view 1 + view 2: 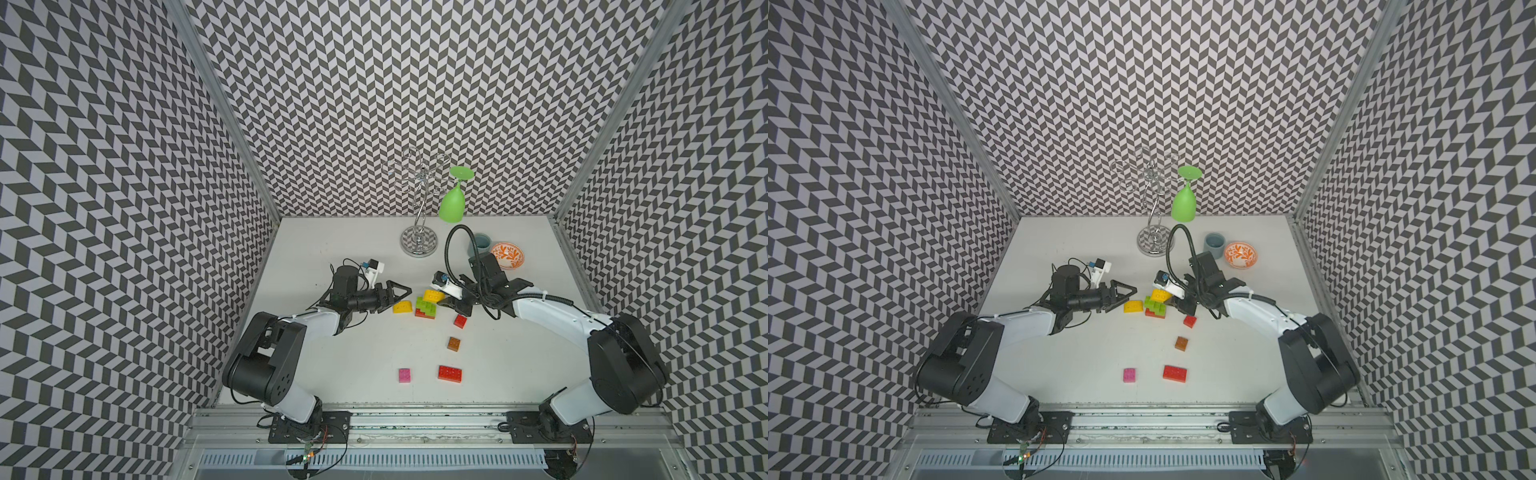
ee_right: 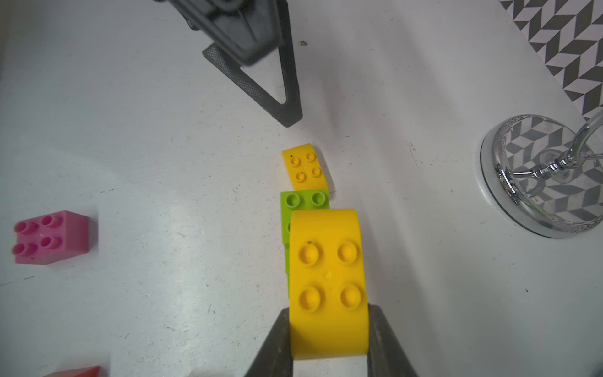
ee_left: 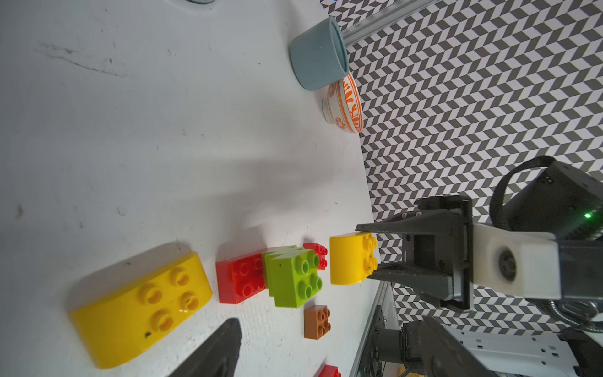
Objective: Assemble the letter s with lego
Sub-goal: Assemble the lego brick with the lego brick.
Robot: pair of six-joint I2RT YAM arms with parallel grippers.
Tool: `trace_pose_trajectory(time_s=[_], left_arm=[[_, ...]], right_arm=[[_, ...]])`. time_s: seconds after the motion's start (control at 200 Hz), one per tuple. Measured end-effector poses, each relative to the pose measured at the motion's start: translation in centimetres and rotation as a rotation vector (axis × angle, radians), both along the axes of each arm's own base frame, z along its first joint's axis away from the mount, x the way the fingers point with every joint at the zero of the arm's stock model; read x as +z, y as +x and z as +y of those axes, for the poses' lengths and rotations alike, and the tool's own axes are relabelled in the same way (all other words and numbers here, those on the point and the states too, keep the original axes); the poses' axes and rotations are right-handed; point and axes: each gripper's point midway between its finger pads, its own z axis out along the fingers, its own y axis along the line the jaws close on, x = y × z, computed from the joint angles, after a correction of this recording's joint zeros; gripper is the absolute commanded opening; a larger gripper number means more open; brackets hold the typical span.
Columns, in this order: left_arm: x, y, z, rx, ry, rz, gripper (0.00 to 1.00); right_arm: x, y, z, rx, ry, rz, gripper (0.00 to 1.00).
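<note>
A yellow rounded brick (image 2: 328,277) is clamped in the right pincer (image 2: 329,311) and held close over the lime green bricks (image 3: 293,277), which are stacked on a long red brick (image 3: 239,280). The left pincer (image 1: 400,297) is spread open, gripping nothing; a second yellow brick (image 1: 402,306) lies free just beside its tips. A small red brick (image 1: 460,321), brown brick (image 1: 454,343), pink brick (image 1: 404,375) and loose red brick (image 1: 450,373) are scattered on the scuffed white counter (image 1: 332,365) (enclosed by chevron-patterned walls (image 1: 374,83)). All are glossy, studded plastic.
</note>
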Motion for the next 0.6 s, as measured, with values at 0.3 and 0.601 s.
trace_pose_trajectory(time_s=[0.3,0.601], left_arm=[[-1.4,-0.4,-1.3,-0.046,-0.026,0.031,0.89],[-1.7,-1.0,-2.1,-0.082,-0.038,0.040,0.88]], right_arm=[[0.4,0.1,0.6,0.023,0.016,-0.004,0.08],[-0.9,-0.5,1.8,0.046,0.011,0.031,0.09]])
